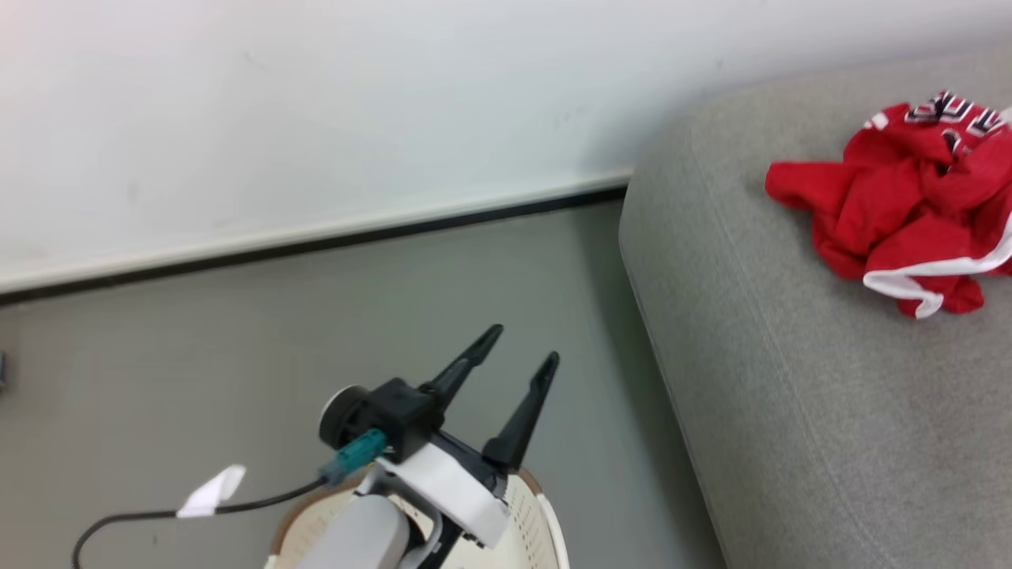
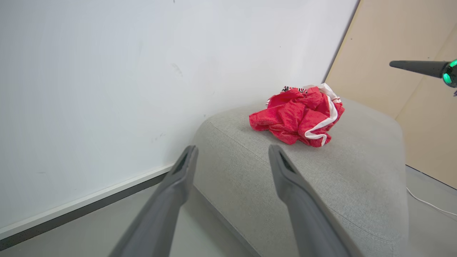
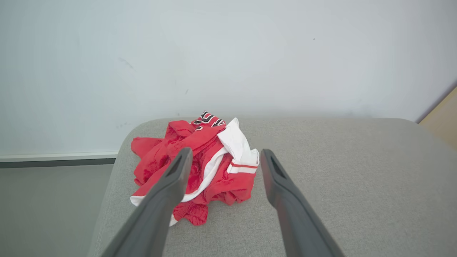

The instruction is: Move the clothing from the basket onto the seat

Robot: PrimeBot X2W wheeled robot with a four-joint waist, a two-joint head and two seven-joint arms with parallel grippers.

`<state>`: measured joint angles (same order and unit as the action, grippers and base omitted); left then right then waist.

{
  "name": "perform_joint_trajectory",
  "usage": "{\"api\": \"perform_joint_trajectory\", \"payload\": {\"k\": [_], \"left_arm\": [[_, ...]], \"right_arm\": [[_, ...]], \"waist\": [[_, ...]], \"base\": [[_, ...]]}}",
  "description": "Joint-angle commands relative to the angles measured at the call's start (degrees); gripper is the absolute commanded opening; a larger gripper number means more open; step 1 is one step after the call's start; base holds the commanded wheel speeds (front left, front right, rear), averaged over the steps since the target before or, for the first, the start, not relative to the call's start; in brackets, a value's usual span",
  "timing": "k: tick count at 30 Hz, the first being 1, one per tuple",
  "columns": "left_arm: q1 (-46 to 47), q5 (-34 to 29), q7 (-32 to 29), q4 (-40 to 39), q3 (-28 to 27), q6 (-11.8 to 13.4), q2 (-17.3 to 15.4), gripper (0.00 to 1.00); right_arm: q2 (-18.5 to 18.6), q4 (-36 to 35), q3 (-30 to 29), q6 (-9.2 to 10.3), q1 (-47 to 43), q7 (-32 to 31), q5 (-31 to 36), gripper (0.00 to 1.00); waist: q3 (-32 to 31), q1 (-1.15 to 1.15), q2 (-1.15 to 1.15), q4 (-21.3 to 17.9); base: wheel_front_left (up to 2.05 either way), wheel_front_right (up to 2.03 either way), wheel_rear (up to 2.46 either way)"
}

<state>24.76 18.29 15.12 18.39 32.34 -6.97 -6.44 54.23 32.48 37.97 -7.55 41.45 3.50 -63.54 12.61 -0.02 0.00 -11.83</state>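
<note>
My left claw (image 1: 522,344) and right claw (image 3: 225,152) gape, empty. The clothing (image 3: 210,142), crumpled near the seat's (image 3: 339,171) corner, looks soft, light; I'd pinch a raised fold.

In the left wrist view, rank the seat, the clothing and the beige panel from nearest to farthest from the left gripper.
1. seat, corner just ahead of the left gripper
2. clothing, farther back on the seat
3. beige panel, beyond, upper right
</note>
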Motion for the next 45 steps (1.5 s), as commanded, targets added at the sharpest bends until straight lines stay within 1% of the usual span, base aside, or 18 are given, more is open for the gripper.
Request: {"api": "perform_joint_trajectory", "payload": {"k": [1,5,8,13,17,21,25,28,31,34,38,42,45], "left_arm": [[-1.4,0.4,0.0,-0.6,-1.2,0.4,0.2,1.0],[-4.5,0.2,0.0,-2.1,-5.7,1.3,0.2,1.0],[-6.6,-0.4,0.0,-3.1,-8.6,1.7,-0.3,1.0],[-10.3,-0.9,0.0,-4.7,-13.2,2.4,-0.6,1.0],[-12.7,-1.7,0.0,-5.5,-17.2,3.4,-0.4,1.0],[-15.1,-2.0,0.0,-6.4,-22.0,5.1,0.4,1.0],[-17.4,-2.5,0.0,-7.2,-26.3,5.8,1.2,1.0],[-19.1,-3.5,0.0,-7.8,-28.6,5.9,1.6,1.0],[-20.7,-4.4,0.0,-7.8,-31.1,6.6,2.3,1.0],[-22.3,-3.8,0.0,-7.9,-33.5,6.8,3.0,1.0],[-24.2,-5.7,0.0,-7.6,-34.3,5.9,3.3,1.0],[-25.6,-7.2,0.0,-6.2,-34.6,5.9,3.4,1.0],[-25.7,-7.4,0.0,-5.1,-34.3,6.2,3.4,1.0]], "right_arm": [[1.1,-1.1,0.3,0.13,-1.8,1.3,0.4,1.0],[2.3,-6.5,1.0,0.13,-4.2,5.1,0.7,1.0],[2.6,-9.2,1.0,0.13,-5.7,7.7,2.1,1.0],[-0.3,-12.3,-0.7,0.13,-9.0,10.7,5.6,1.0],[-4.6,-14.4,-4.3,0.13,-13.1,11.6,8.5,1.0],[-10.5,-17.0,-10.1,0.13,-18.7,11.7,12.3,1.0],[-17.8,-19.9,-17.7,0.13,-26.4,11.7,17.0,1.0],[-22.8,-22.2,-22.0,0.13,-31.6,11.7,20.7,1.0],[-28.3,-23.7,-25.0,0.13,-36.0,11.7,21.9,1.0],[-31.8,-24.4,-26.8,0.13,-38.3,11.7,23.8,1.0],[-35.5,-24.4,-28.7,0.13,-40.0,11.7,27.2,1.0],[-38.6,-24.6,-30.5,0.13,-41.0,11.7,30.7,1.0],[-39.9,-24.0,-30.6,0.13,-41.1,11.7,32.5,1.0]], "waist": [[-4.7,0.02,0.0,1.5],[-7.9,0.02,0.0,3.3],[-9.8,0.02,0.0,4.6],[-11.8,0.02,0.0,6.8],[-12.3,0.02,0.0,8.3],[-12.9,0.02,0.0,9.5],[-13.2,0.02,0.0,10.3],[-13.2,0.02,0.0,10.6],[-13.4,0.02,0.0,10.4],[-13.8,0.02,0.0,10.0],[-13.8,0.02,0.0,9.7],[-13.9,0.02,0.0,9.5],[-13.9,0.02,0.0,9.3]], "base": [[0.0,0.0,0.0],[0.0,0.0,0.0],[0.0,0.0,0.0],[0.0,0.0,0.0],[0.0,0.0,0.0],[0.0,0.0,0.0],[0.0,0.0,0.0],[0.0,0.0,0.0],[0.0,0.0,0.0],[0.0,0.0,0.0],[0.0,0.0,0.0],[0.0,0.0,0.0],[0.0,0.0,0.0]]}}
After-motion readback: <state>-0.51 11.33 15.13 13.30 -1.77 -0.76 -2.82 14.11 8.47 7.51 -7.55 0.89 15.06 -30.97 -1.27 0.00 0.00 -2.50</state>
